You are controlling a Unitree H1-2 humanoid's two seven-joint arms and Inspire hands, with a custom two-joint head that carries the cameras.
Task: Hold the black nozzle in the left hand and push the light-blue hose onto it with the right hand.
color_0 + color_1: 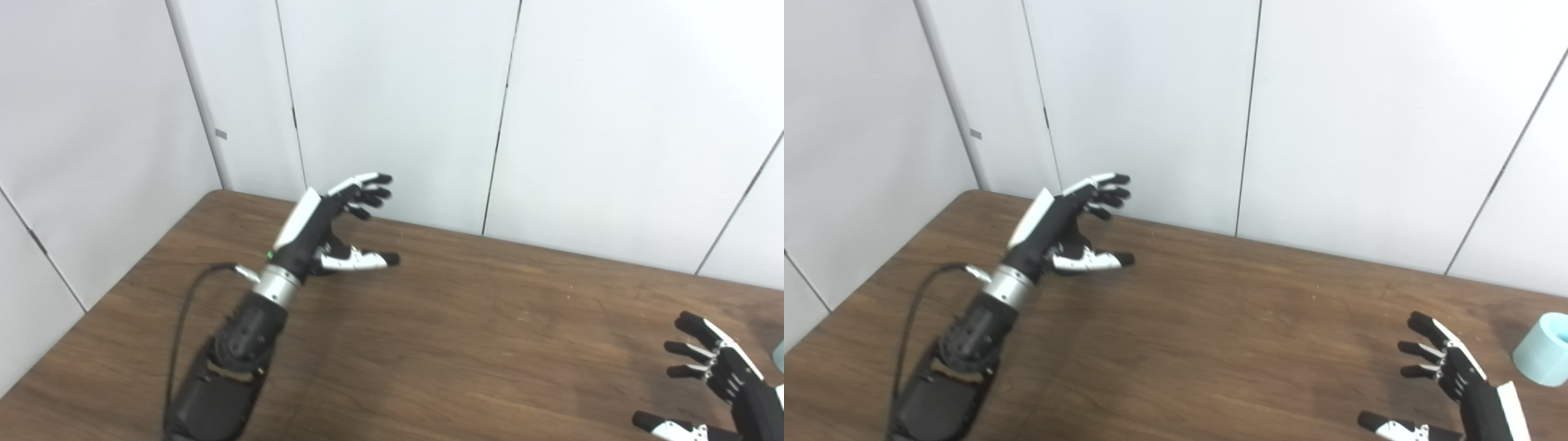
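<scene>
My left hand is raised above the far left part of the brown table, open and empty, fingers spread toward the wall; it also shows in the right eye view. My right hand is at the lower right, open and empty, fingers apart above the table; it also shows in the left eye view. The light-blue hose lies on the table at the right edge, just right of my right hand; only a sliver of it shows in the left eye view. The black nozzle is mostly hidden behind my left hand.
White wall panels stand close behind the table's far edge and along its left side. A black cable loops beside my left forearm.
</scene>
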